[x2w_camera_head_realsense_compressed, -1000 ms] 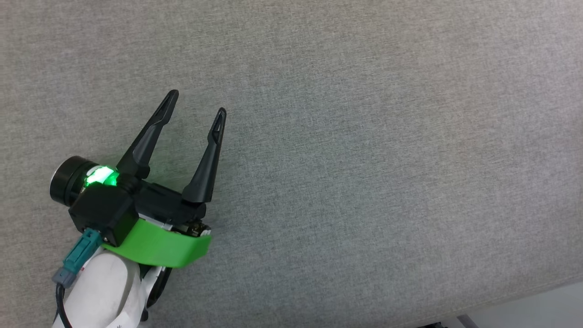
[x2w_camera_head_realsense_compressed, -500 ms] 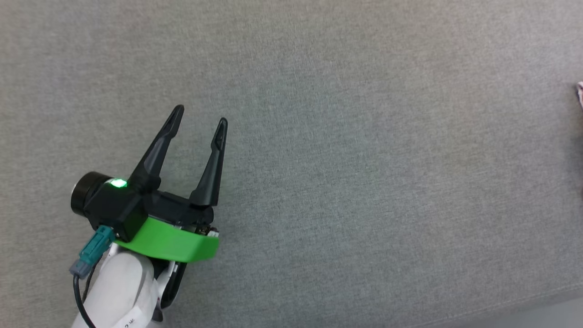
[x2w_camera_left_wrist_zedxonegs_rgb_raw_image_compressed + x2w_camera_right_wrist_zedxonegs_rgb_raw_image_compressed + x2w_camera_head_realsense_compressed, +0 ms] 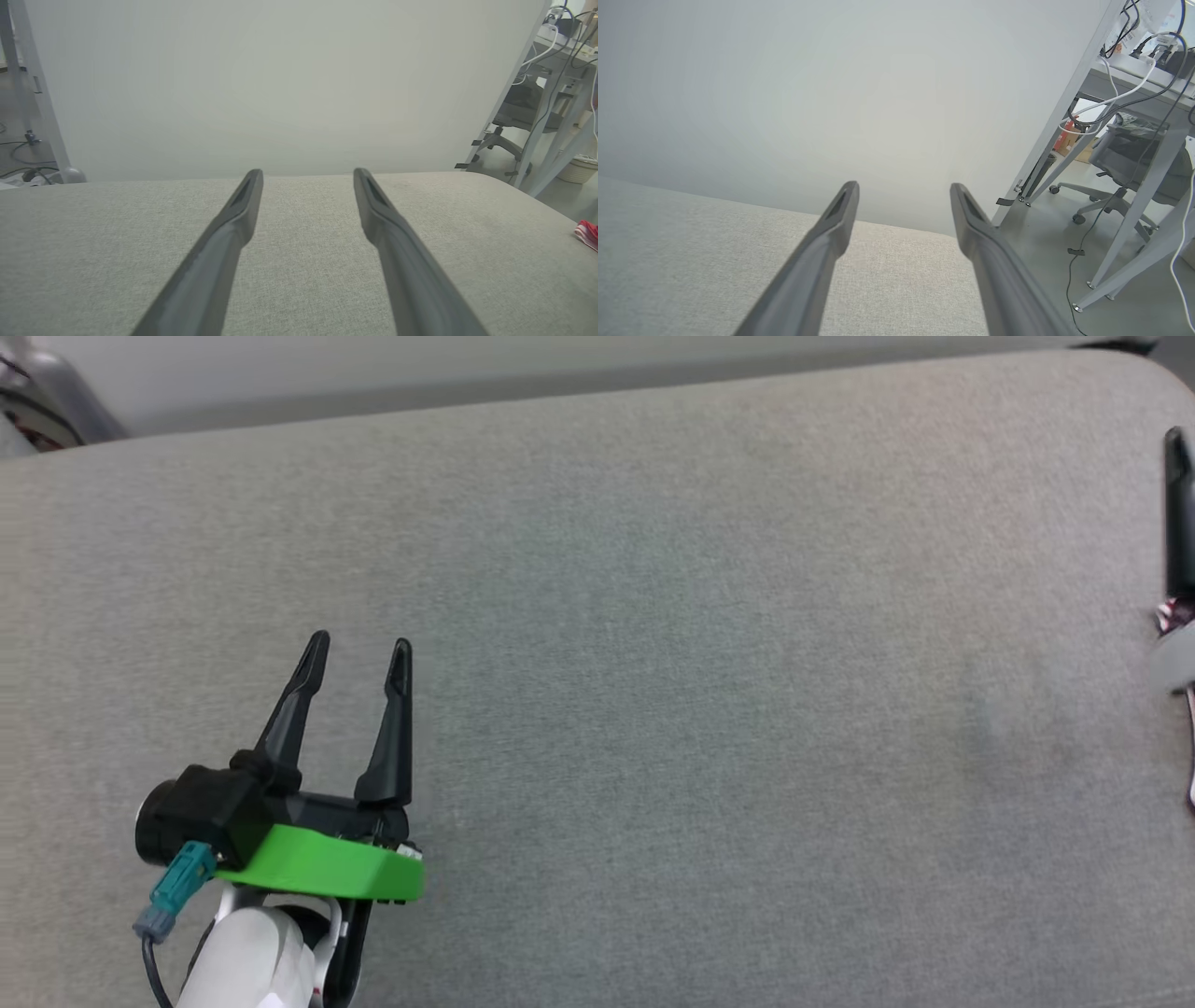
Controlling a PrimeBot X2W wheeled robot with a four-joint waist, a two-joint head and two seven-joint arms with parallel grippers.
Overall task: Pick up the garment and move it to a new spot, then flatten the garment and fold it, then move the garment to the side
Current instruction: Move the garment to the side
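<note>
My left end effector (image 3: 359, 653) and right end effector (image 3: 901, 186) gape empty. The garment (image 3: 587, 233) lies far right on the counter (image 3: 709, 691), unheld, and I can't judge its fold.

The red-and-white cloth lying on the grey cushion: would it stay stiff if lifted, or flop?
The garment would probably flop: the striped edge in view lies rumpled and low on the cushion. It looks thin, so it is likely light. If pushed, it would more likely bunch up than slide, since the cushion looks coarse-woven.
</note>
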